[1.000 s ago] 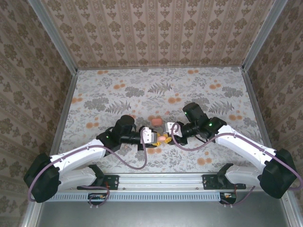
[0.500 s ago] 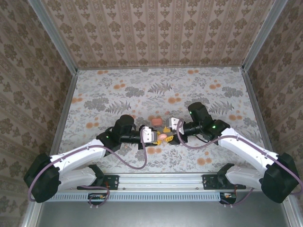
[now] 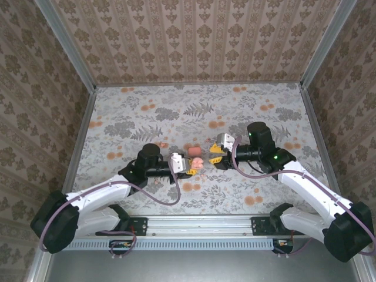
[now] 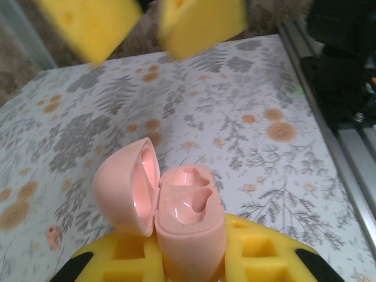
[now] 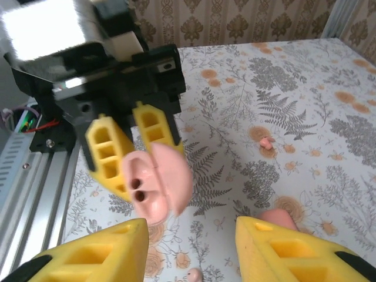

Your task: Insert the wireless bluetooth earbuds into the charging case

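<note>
the left gripper (image 3: 191, 165) was pressed together on the small glossy coral-pink plastic charging case (image 3: 198, 162). it pinched the lower body of the case between its yellow honeycombed fingers (image 4: 258, 255). the case hung above the grey flowered tablecloth (image 3: 176, 111), near the middle of the table and toward the near edge.

the case was open. in the left wrist view its rounded lid (image 4: 125, 187) was swung out to the left and joined the body along one side. the moulded wells in the top of the body showed glossy pink, and whether anything sat in them could not be told. in the right wrist view two small dark holes showed on the face of the case.

the right gripper (image 3: 216, 152) pointed at the case from close by, apart from it. its two yellow fingers (image 5: 88, 255) were spread, with cloth and a tiny pink bud showing between them.

one tiny coral-pink plastic earbud (image 5: 267, 141) lay on the cloth to the right of the case in the right wrist view, apart from both grippers. the left wrist view also showed a tiny pink bud (image 4: 54, 236) on the cloth, down and to the left of the lid. whether it was the same earbud could not be told.

a rounded coral-pink lump (image 3: 192, 151) sat on the cloth just beyond the case, and what it was could not be told.
</note>
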{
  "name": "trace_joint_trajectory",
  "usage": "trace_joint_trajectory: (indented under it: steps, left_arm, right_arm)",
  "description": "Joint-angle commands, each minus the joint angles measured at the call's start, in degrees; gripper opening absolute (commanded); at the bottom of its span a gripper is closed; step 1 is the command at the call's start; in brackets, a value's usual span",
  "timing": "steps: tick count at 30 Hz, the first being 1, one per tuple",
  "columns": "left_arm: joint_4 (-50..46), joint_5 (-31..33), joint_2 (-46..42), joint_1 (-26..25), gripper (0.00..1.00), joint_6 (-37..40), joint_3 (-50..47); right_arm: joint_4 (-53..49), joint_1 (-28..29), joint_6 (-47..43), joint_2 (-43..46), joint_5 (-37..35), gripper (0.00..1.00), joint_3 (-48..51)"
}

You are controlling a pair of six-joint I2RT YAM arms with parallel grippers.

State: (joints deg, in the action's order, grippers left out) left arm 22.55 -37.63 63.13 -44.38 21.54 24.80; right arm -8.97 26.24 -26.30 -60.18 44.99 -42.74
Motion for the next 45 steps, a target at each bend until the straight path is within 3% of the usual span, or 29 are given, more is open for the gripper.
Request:
trace_joint_trajectory:
  steps: [1,7,16,25,35,45]
  left_arm:
    - [11.78,0.44,1.31,2.66,0.14,-8.55,-3.57]
    - [18.8,6.72,1.45,6.23,0.14,-15.7,-8.56]
    - [13.45,16.38,-8.71,6.35,0.14,-16.95,-13.87]
    - [5.2,26.57,-23.63,6.24,0.14,-16.69,-19.11]
    - [-3.29,29.74,-35.99,6.5,0.14,-15.14,-21.29]
    - [-5.67,29.71,-38.29,6.59,0.14,-13.94,-21.11]
  right_arm:
    - [-2.1,-0.22,7.04,0.74,-3.68,0.45,-1.51]
    - [-15.51,0.94,8.36,-4.07,-12.58,0.45,-6.42]
    - [-29.95,6.05,8.41,-19.13,-22.36,0.41,-17.32]
    - [-37.92,14.06,9.59,-38.06,-32.74,0.38,-29.0]
    - [-42.77,17.44,11.89,-51.38,-35.43,0.37,-37.78]
    - [-44.14,19.18,11.34,-55.2,-38.03,0.37,-38.79]
